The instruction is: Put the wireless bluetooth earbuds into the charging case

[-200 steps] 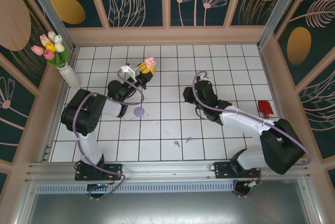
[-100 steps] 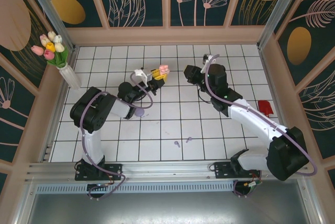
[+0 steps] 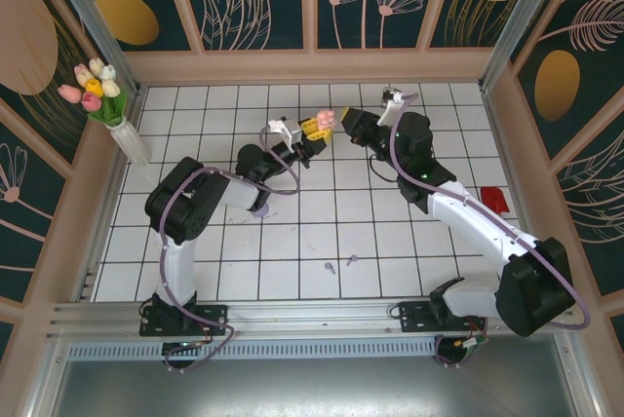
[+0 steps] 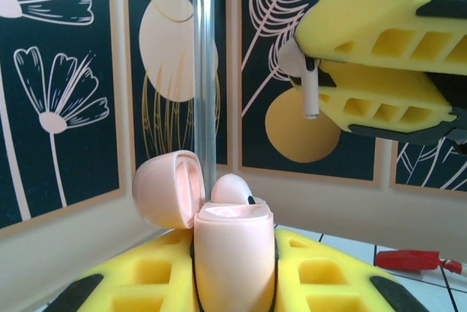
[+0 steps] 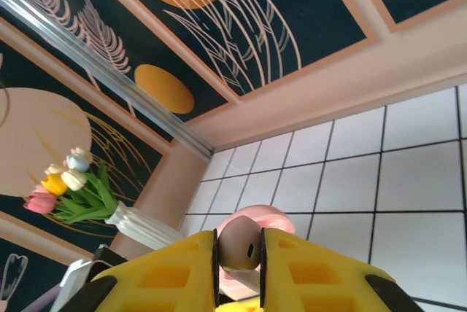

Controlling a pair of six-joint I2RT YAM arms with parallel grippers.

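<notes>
Mid-air meeting above my white-tiled desk (image 3: 322, 232).
Left fingers (image 4: 146, 283) clamp the open pale-pink plastic case (image 4: 233, 250); right fingers (image 5: 168, 272) pinch a pale-pink stemmed earbud (image 5: 237, 246).

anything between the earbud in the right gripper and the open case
Nothing visible: the pink earbud in the right gripper hangs in open air, clear of the pink case, its lid swung open. One bud already sits inside.
</notes>
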